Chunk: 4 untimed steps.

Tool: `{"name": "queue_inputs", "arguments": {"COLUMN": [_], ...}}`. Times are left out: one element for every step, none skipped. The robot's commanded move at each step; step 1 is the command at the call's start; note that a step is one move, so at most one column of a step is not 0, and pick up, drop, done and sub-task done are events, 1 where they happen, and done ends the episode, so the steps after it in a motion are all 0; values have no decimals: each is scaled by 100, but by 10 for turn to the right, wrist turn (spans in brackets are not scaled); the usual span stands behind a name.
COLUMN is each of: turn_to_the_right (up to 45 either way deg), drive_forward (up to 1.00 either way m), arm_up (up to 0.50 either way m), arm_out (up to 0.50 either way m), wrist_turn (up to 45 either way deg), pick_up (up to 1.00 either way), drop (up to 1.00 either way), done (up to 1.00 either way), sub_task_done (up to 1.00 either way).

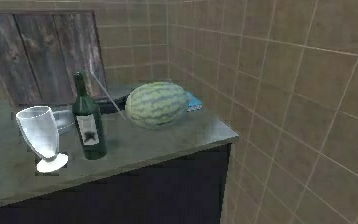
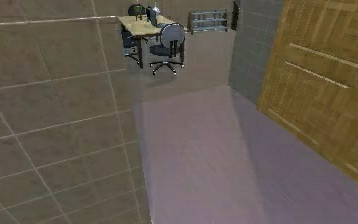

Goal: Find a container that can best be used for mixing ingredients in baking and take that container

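1. Gripper: its state, and whether it carries anything, cannot be told from here. Treat it as unconfirmed before any reach.

2. Nearest surface: a grey counter (image 1: pixel 177 140) set into a tiled corner. On it, from the forward view's left, stand a clear stemmed glass (image 1: pixel 39 135), a dark green bottle (image 1: pixel 87 120) and a striped watermelon (image 1: pixel 157 104). A blue item (image 1: pixel 192 100) lies just behind the melon, and a weathered wooden panel (image 1: pixel 47 45) leans on the wall.

3. Mixing container: none can be identified with certainty. A grey shape (image 1: pixel 65 120) sits behind the glass and bottle, too hidden to name.

4. Step in hand, as judged: searching. Turn the base slowly to bring that grey shape and the counter's hidden left part into view. Reject glass and bottle: too narrow for mixing. Commit only to a wide, open-topped vessel.

5. Farther out: a desk (image 2: pixel 137 25) with a blue office chair (image 2: pixel 167 45) stands well apart, past a wooden door (image 2: pixel 317 90). Check there next.

6. Writing: the bottle's pale label (image 1: pixel 87 128) carries print too small to read.
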Motion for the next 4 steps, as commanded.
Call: {"name": "queue_inputs", "arguments": {"turn_to_the_right": [-450, -450, -300, 450], "drive_forward": [0, 0, 0, 0], "arm_up": [0, 0, 0, 0], "arm_out": [0, 0, 0, 0], "wrist_turn": [0, 0, 0, 0], "pick_up": [0, 0, 0, 0], "drop": [0, 0, 0, 0], "done": [0, 0, 0, 0], "sub_task_done": [0, 0, 0, 0]}}
